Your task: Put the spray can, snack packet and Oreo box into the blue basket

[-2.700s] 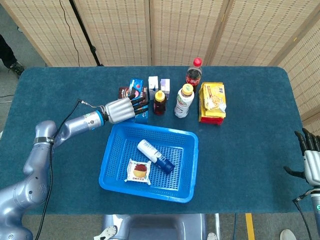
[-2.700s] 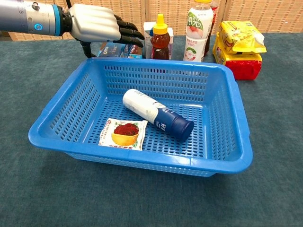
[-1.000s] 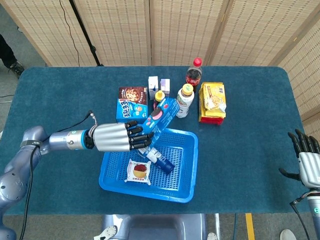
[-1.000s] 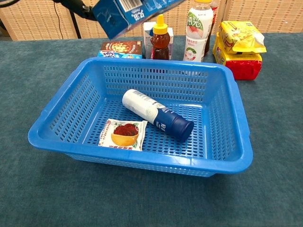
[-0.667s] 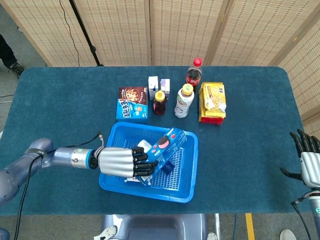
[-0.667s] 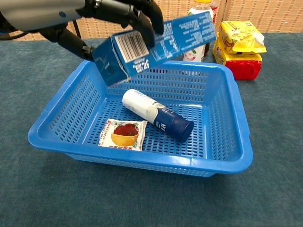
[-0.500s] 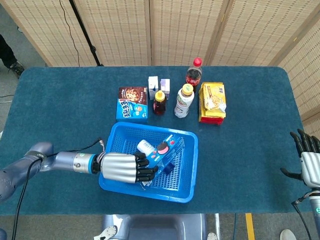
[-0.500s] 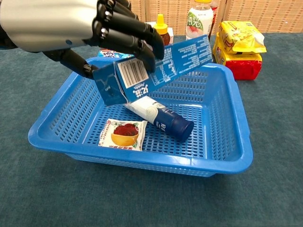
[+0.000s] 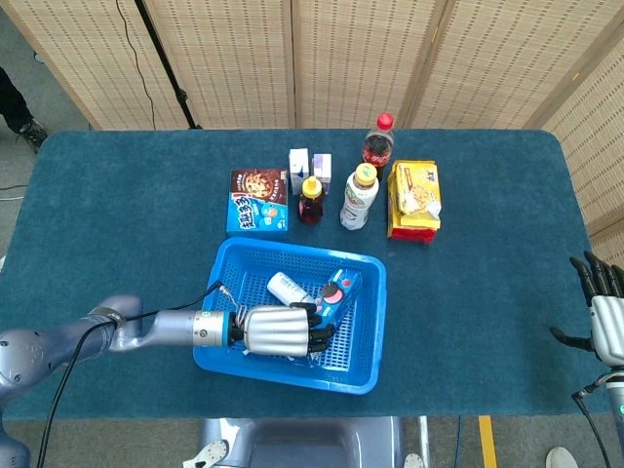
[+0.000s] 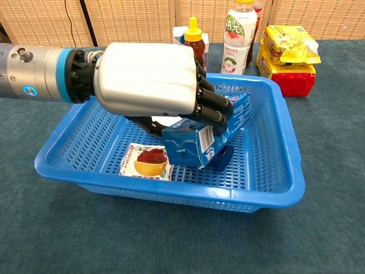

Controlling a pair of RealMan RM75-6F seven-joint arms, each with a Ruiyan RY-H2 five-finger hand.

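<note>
My left hand [image 9: 278, 331] [image 10: 149, 80] is down inside the blue basket [image 9: 366, 327] [image 10: 279, 137], gripping the blue Oreo box [image 9: 336, 291] [image 10: 211, 137]. The box lies tilted across the spray can, whose white end [image 9: 284, 286] shows past my fingers in the head view; in the chest view its dark cap [image 10: 225, 157] and a bit of its white body peek out. The snack packet [image 10: 148, 161] lies flat on the basket floor, front left; my hand hides it in the head view. My right hand [image 9: 604, 312] hangs with fingers spread at the table's right edge, holding nothing.
Behind the basket stand a honey bottle [image 9: 311, 199] [image 10: 193, 36], a white drink bottle [image 9: 359, 195] [image 10: 240, 28], a cola bottle [image 9: 377, 141], small cartons [image 9: 309, 163], flat biscuit boxes [image 9: 257, 201] and a yellow and red snack stack [image 9: 414, 200] [image 10: 288, 50].
My left hand has lowered the Oreo box from above the basket down into it, onto the spray can, and still grips it. The right hand has not moved.
</note>
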